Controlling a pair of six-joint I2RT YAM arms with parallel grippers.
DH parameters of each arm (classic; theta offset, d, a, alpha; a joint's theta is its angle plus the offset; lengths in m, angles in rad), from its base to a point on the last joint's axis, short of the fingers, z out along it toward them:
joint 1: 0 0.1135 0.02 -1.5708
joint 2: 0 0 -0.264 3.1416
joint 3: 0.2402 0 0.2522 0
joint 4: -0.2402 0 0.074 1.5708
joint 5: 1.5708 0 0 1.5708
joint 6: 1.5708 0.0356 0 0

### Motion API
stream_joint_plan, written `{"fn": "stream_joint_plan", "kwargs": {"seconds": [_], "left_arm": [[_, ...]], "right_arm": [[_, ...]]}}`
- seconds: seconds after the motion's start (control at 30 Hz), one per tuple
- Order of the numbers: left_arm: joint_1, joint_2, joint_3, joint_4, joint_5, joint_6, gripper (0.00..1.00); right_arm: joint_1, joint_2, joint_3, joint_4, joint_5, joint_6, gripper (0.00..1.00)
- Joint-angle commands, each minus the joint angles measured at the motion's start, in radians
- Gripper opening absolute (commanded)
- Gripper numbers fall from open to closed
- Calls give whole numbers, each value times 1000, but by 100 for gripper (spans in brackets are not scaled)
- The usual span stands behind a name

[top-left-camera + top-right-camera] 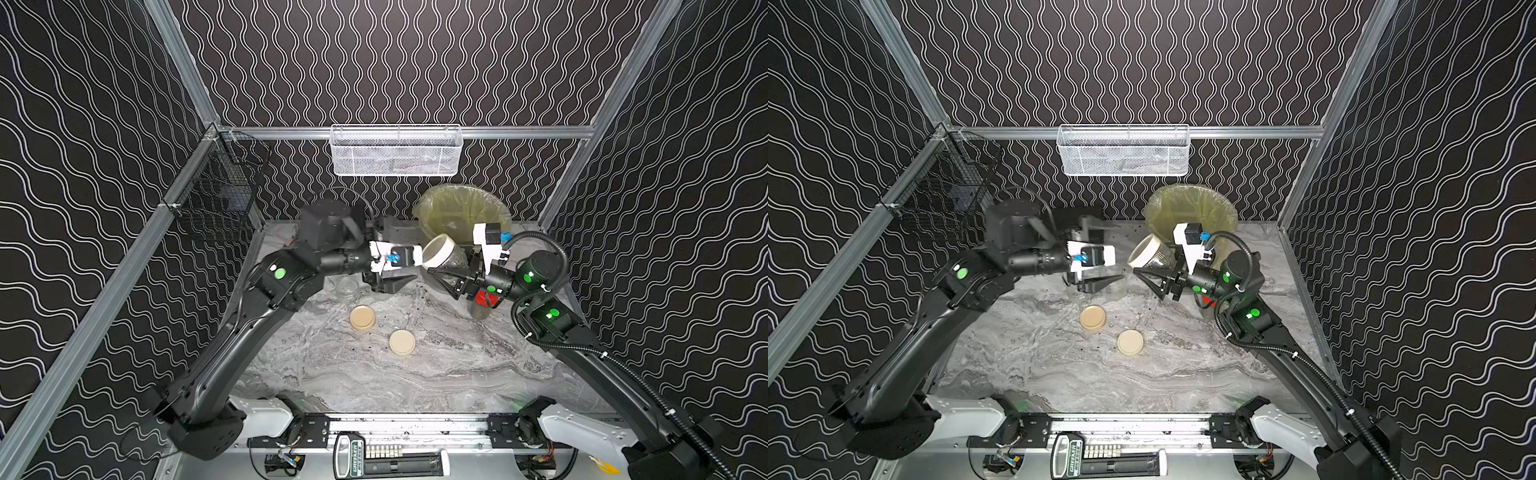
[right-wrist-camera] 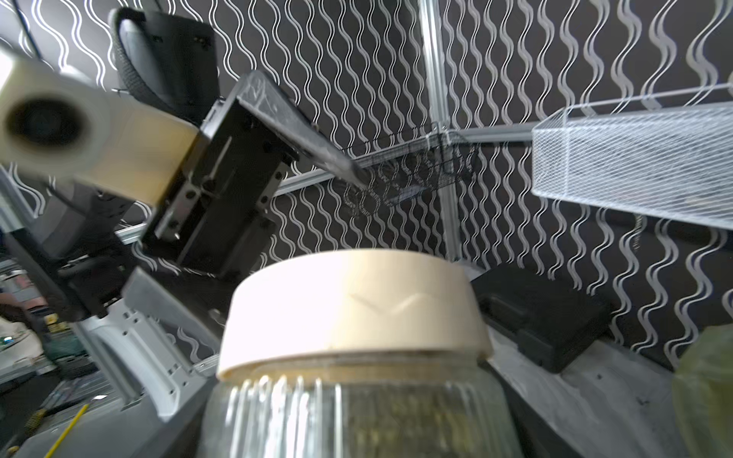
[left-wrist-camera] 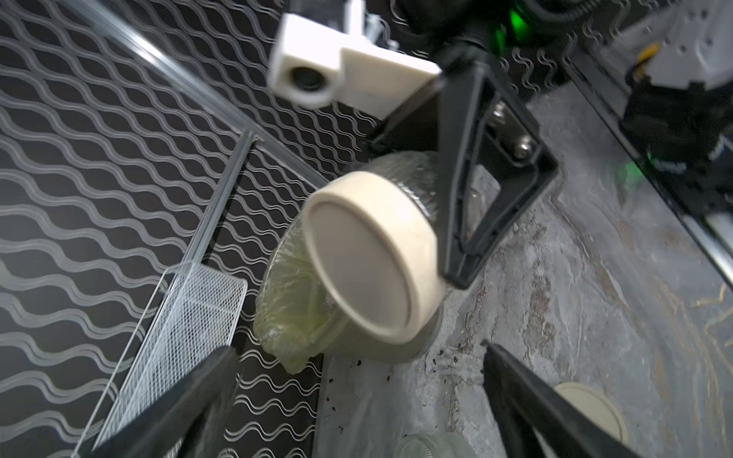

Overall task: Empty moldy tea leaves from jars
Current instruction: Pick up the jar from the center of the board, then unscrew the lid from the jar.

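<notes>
Glass, ribbed: lidded jar [image 1: 439, 252] of tea leaves [image 1: 456, 259], tilted and clamped in right hand [image 1: 446, 262], in front of bag-lined bucket [image 1: 457, 208]. We note left hand [image 3: 359, 349] spread empty just beside it. Loose lids [image 1: 362, 318], open jar [image 1: 347, 286] and red-lidded jar [image 1: 482, 299] on counter [image 1: 415, 374].

Robot lab cell; aluminium frame [image 1: 519, 132]; wavy-patterned walls [image 1: 395, 62] (marble-print tabletop [image 1: 415, 374])
</notes>
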Motion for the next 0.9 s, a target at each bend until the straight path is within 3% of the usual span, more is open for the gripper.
{"fn": "stream_joint_plan", "kwargs": {"seconds": [0.0,0.13,0.33,0.87], "left_arm": [[16,-45,-42,213,-43,-453,99],[19,24,123,70,-129,-801,99],[19,110,201,-5,11,-989,99],[-10,205,236,-70,108,-946,99]], "right_arm": [[1,-8,-31,238,123,-42,35],[1,37,-64,404,128,-98,34],[4,104,-63,543,100,-137,32],[73,134,-57,544,35,-233,31]]}}
